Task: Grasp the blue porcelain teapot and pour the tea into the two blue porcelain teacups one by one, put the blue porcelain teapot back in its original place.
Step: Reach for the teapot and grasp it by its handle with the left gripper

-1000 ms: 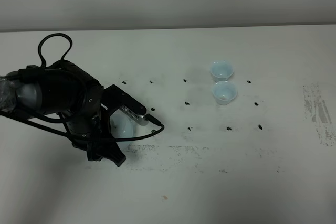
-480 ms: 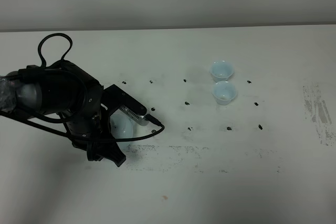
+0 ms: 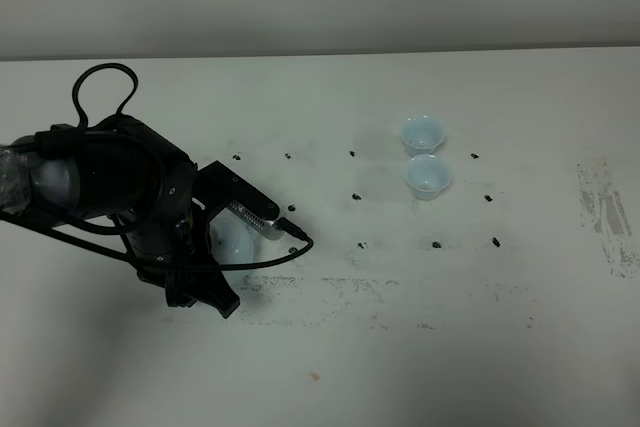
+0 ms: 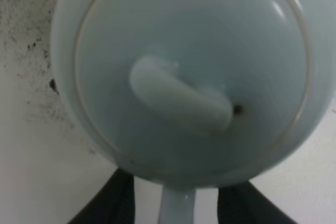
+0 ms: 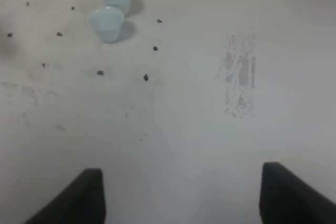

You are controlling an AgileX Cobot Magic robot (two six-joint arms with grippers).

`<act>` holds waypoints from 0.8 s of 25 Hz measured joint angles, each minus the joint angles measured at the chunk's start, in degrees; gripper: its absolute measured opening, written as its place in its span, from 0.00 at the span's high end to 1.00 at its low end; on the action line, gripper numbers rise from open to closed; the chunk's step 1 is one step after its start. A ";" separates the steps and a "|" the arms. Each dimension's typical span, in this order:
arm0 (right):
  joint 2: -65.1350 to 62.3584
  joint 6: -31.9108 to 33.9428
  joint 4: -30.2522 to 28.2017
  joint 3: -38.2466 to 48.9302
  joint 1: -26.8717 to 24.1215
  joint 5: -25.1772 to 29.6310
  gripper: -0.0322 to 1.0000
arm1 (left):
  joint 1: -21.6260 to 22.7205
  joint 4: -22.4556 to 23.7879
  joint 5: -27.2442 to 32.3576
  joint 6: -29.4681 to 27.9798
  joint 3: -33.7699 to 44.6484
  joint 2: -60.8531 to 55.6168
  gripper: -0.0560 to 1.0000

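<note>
Scuffed white table point(image 3: 420, 347): near left, the blue porcelain teapot point(image 4: 189, 51) is straddled at the handle point(image 4: 177, 214) by the left gripper point(image 4: 176, 203), fingers point(image 4: 113, 205) spread; the grasp seems underway, and closing before carriage to the teacups point(image 3: 423, 133) point(image 3: 427, 176) is called for.

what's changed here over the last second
Nothing visibly changed. The left gripper is still open astride the handle of the blue porcelain teapot, and the two teacups stand where they were.
</note>
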 joint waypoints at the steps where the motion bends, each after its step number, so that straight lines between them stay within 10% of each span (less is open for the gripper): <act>1: 0.00 0.00 0.00 0.00 0.00 0.00 0.40 | 0.00 0.00 0.00 0.00 0.00 0.00 0.61; 20: 0.00 0.00 0.00 0.00 0.00 0.00 0.40 | 0.00 -0.25 0.18 0.00 -0.17 -1.02 0.61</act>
